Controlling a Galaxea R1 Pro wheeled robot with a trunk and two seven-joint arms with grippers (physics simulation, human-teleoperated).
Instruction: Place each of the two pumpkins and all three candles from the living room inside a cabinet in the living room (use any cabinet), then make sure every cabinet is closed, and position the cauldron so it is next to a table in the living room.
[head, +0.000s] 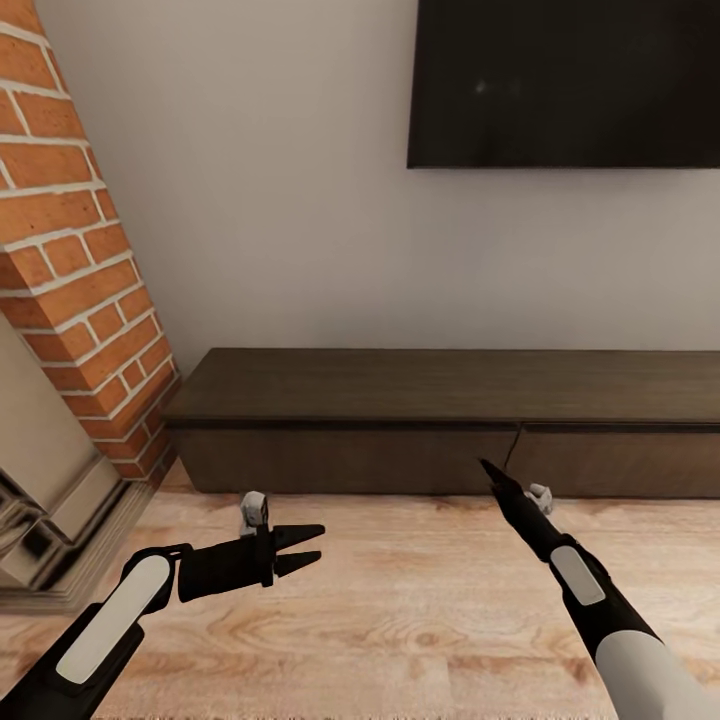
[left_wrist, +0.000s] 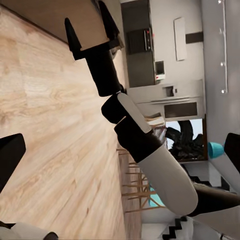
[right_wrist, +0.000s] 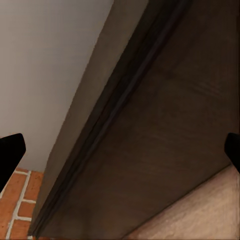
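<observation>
Facing the long, low dark-brown wood cabinet (head: 440, 420) against the white wall, its drawer fronts shut, the robot held both empty black claws above the pale wood floor (head: 400, 600): left claw (head: 312, 547) spread, right claw (head: 487, 467) spread beside the drawer seam.

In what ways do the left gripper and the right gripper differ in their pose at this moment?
The left gripper lies level above the wood floor, pointing sideways toward the right gripper, which points forward at the cabinet. The left gripper is farther from the cabinet front; the right gripper's tip is close to the seam between two drawer fronts. Both are open and hold nothing.
</observation>
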